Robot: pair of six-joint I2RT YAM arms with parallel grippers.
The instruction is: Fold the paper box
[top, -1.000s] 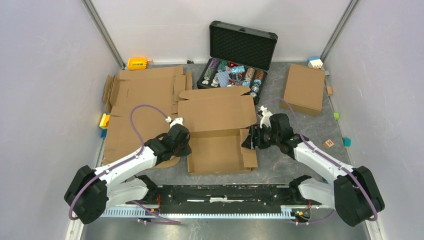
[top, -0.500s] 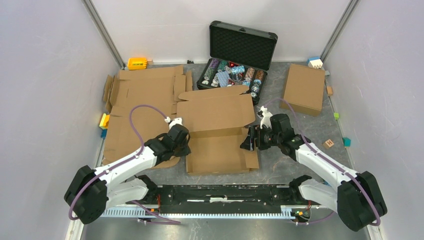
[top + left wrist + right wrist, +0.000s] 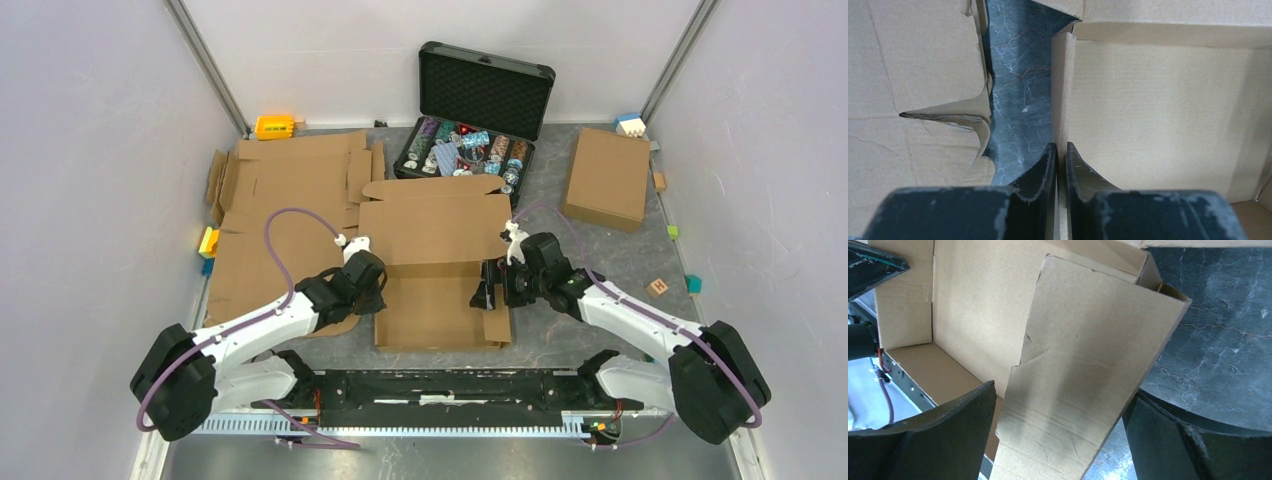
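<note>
The paper box (image 3: 440, 285) is brown cardboard, half formed, in the middle of the table with its lid panel lying flat towards the back. My left gripper (image 3: 378, 290) is shut on the box's upright left side wall (image 3: 1060, 100); its fingers (image 3: 1045, 165) pinch the wall's top edge. My right gripper (image 3: 490, 290) is open, its jaws wide apart on either side of the right side flap (image 3: 1083, 365). That flap leans inward over the box floor (image 3: 983, 295).
Flat cardboard blanks (image 3: 285, 200) lie at the left. An open black case (image 3: 470, 120) with colourful chips stands behind the box. A folded cardboard box (image 3: 608, 178) sits at the back right. Small coloured blocks (image 3: 658, 287) lie near the walls.
My right gripper has moved left and opened wider around the right side flap. My left gripper has stayed clamped on the left wall.
</note>
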